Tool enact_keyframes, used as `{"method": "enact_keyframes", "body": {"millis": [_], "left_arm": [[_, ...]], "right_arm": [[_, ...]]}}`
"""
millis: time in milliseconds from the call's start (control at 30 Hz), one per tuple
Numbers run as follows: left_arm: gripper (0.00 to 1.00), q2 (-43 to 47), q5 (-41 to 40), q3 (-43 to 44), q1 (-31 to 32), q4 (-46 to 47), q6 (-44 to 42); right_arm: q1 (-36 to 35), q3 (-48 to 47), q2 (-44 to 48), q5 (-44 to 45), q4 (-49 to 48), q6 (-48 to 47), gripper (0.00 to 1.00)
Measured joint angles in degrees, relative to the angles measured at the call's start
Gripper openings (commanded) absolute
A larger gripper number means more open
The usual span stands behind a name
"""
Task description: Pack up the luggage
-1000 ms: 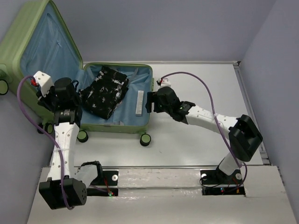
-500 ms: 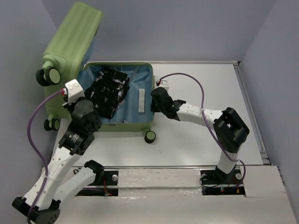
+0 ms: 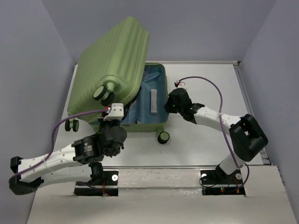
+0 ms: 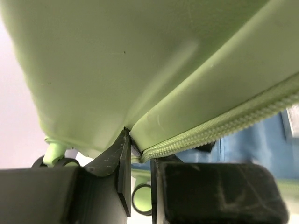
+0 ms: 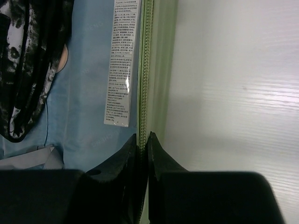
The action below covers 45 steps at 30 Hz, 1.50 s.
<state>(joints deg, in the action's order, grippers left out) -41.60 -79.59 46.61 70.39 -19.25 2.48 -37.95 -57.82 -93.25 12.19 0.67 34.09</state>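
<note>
The luggage (image 3: pixel 112 60) is a light-green ribbed suitcase; its lid stands tilted over the base, half closed, wheels (image 3: pixel 100 93) facing the near side. My left gripper (image 3: pixel 116 117) is shut on the lid's near zipper rim (image 4: pixel 196 135), which sits pinched between the fingers (image 4: pixel 122 168). My right gripper (image 3: pixel 169 105) is shut on the base's right rim (image 5: pixel 144 70), one finger inside against the blue lining (image 5: pixel 84 116), one outside. The black-and-white patterned cloth (image 5: pixel 23 70) lies inside the base, hidden by the lid in the top view.
A white printed label strip (image 5: pixel 124 60) lies on the lining beside the right rim. One base wheel (image 3: pixel 163 137) sticks out at the near right corner, two lid wheels at the left (image 3: pixel 71 124). White tabletop (image 3: pixel 210 88) extends right of the suitcase; grey walls enclose it.
The lid has swung from lying open at the left up and over the base. My left arm swept low and right with it. My right gripper closed on the rim; the suitcase shifted right.
</note>
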Motion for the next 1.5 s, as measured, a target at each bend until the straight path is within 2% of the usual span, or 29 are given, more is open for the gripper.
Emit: {"method": "enact_keyframes", "body": {"millis": [33, 67, 100, 167, 200, 233, 333, 433, 467, 500, 533, 567, 633, 700, 800, 867, 900, 1000, 1067, 1133, 1267, 1367, 1400, 1500], "left_arm": [[0.41, -0.83, 0.15, 0.00, 2.34, -0.42, 0.39], [0.68, -1.84, 0.50, 0.04, 4.22, -0.74, 0.98], [0.80, -2.62, 2.08, 0.13, 5.77, -0.66, 2.10], [0.92, -3.41, 10.08, 0.22, 8.76, 1.97, 5.99], [0.96, -3.63, 15.08, 0.81, 10.78, 4.46, 7.56], [0.97, -3.65, 19.58, 1.70, 12.22, 6.14, 8.33], [0.99, -3.63, 31.30, 5.51, 14.27, 10.10, 9.11], [0.99, -3.45, 39.52, 9.42, 14.32, 12.85, 8.96], [0.96, -3.43, 40.63, 10.54, 14.32, 12.92, 8.98], [0.93, -3.50, 40.83, 12.11, 14.32, 12.57, 9.01], [0.91, -3.54, 40.19, 13.62, 14.32, 12.37, 9.20], [0.85, -3.54, 39.56, 14.64, 14.19, 12.09, 9.42], [0.81, -3.54, 38.21, 17.00, 12.13, 10.91, 9.99], [0.77, -3.54, 38.62, 18.60, 5.70, 9.55, 10.64], [0.76, -4.00, 40.52, 19.41, -8.61, 7.80, 11.78], [0.73, -5.49, 47.58, 19.87, -20.68, 6.47, 12.24], [0.72, -7.04, 51.47, 20.46, -32.00, 6.23, 12.57], [0.72, -12.96, 69.35, 20.28, -55.87, 8.07, 15.39], [0.71, -17.29, 76.89, 18.34, -69.55, 10.47, 18.27], [0.65, -20.70, 81.31, 14.67, -77.77, 11.82, 21.92], [0.56, -21.27, 87.01, 6.45, -84.11, 13.73, 27.98], [0.41, -21.53, 86.99, 4.94, -86.77, 14.60, 30.10], [0.29, -22.14, 86.90, 4.94, -87.38, 15.47, 30.18], [0.06, -26.51, 87.82, 4.96, -88.85, 18.86, 30.82]], "right_arm": [[0.74, 0.72, 0.74, -0.68, -0.04, -0.28, 0.10], [2.38, 2.12, 2.10, -1.73, -0.09, -0.66, 0.23], [3.48, 3.17, 3.06, -2.64, -0.33, -0.96, 0.30], [5.55, 5.05, 5.03, -4.22, -0.39, -1.40, 0.45], [6.47, 6.36, 6.36, -5.51, -0.44, -2.40, 0.58], [7.26, 7.30, 7.43, -6.54, -0.11, -2.78, 0.63], [9.14, 9.31, 10.38, -8.00, 1.99, -4.28, 0.67], [11.74, 10.95, 14.64, -11.56, 2.75, -4.33, 0.61], [11.98, 10.97, 16.61, -12.11, 3.96, -4.37, 0.48], [12.37, 11.02, 18.45, -12.20, 4.70, -4.35, 0.42], [12.92, 11.02, 20.70, -11.96, 5.57, -4.50, 0.28], [13.75, 11.08, 24.11, -11.19, 6.75, -4.28, 0.20], [14.62, 11.08, 28.15, -9.92, 8.00, -4.17, 0.11], [15.32, 11.08, 31.91, -8.37, 9.07, -4.07, 0.07], [15.56, 11.06, 34.21, -7.74, 10.10, -4.02, 0.07], [15.56, 10.84, 33.70, -8.59, 10.80, -4.15, 0.07], [15.54, 10.51, 32.65, -9.51, 11.34, -4.31, 0.07], [15.54, 8.92, 28.92, -11.85, 11.87, -4.70, 0.09], [15.54, 8.46, 27.10, -12.70, 12.13, -4.98, 0.10], [15.54, 8.00, 25.51, -13.09, 12.46, -5.35, 0.11], [15.54, 5.03, 21.07, -14.05, 12.46, -5.75, 0.11], [15.54, 3.41, 17.64, -14.60, 11.50, -5.84, 0.11], [15.54, 3.34, 16.37, -14.80, 11.10, -5.84, 0.11], [14.64, 3.19, 13.88, -14.16, 11.06, -5.99, 0.11]]}}
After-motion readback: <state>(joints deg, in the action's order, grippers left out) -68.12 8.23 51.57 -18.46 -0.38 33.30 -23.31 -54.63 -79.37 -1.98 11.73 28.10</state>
